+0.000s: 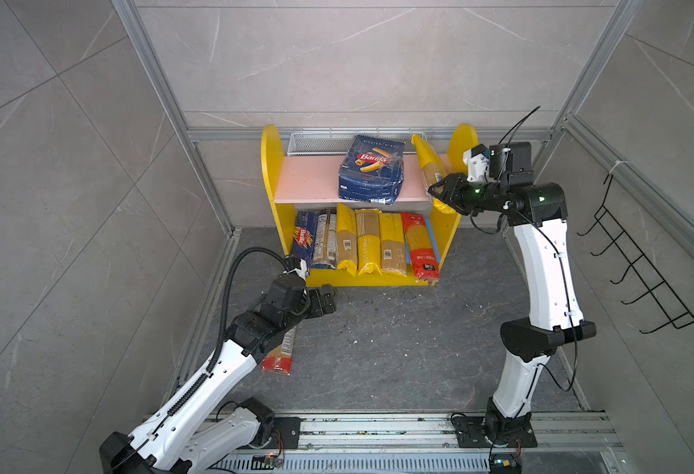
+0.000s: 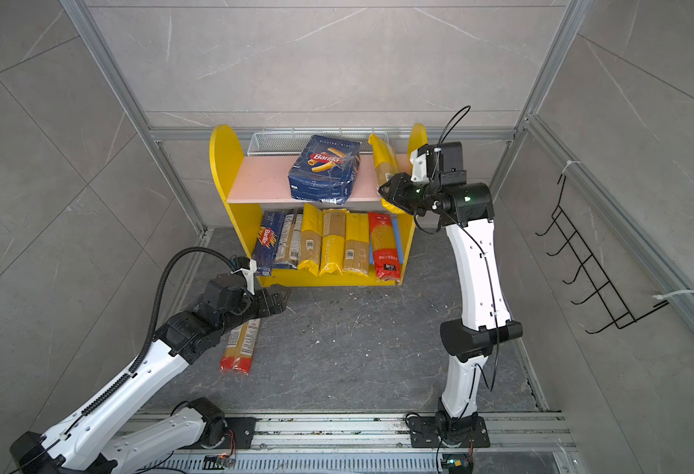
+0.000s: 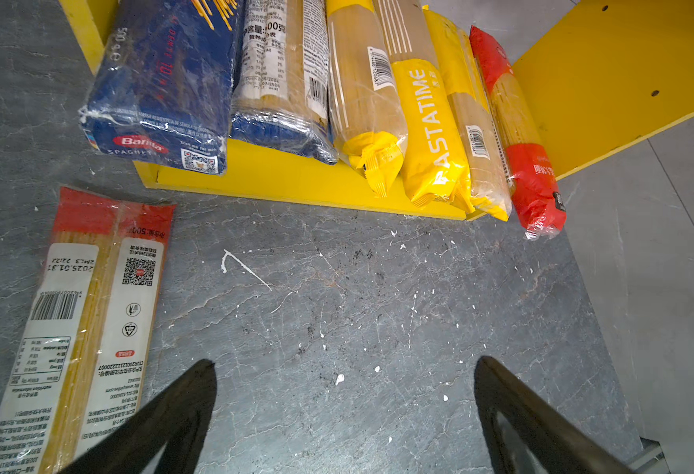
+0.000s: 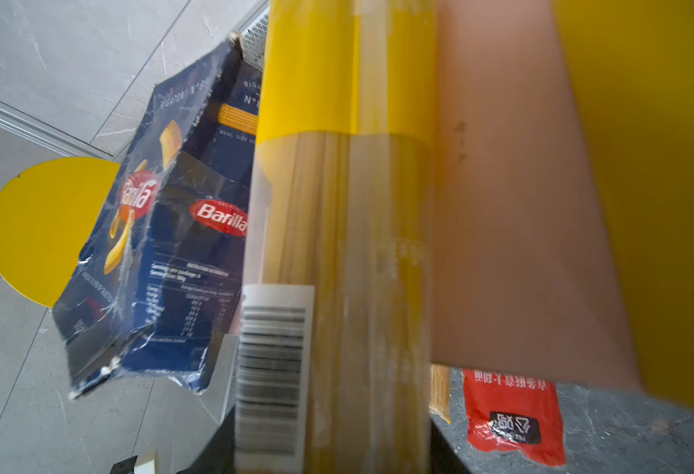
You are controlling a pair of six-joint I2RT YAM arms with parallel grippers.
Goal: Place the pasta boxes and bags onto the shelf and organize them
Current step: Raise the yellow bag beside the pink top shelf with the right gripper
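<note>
The right arm (image 1: 542, 254) stands tall, wrist bent toward the shelf (image 1: 272, 164). The right jaws pinch a yellow-ended spaghetti bag (image 1: 428, 164) slanted over the pink board (image 1: 312, 180). The rigatoni pack (image 1: 372, 170) sits left of them and the yellow side panel (image 1: 463, 143) right. The left arm (image 1: 230, 365) reaches low over the surface (image 1: 398, 349), left jaws spread and empty, with a red-ended bag (image 3: 90, 312) just beside them.
</note>
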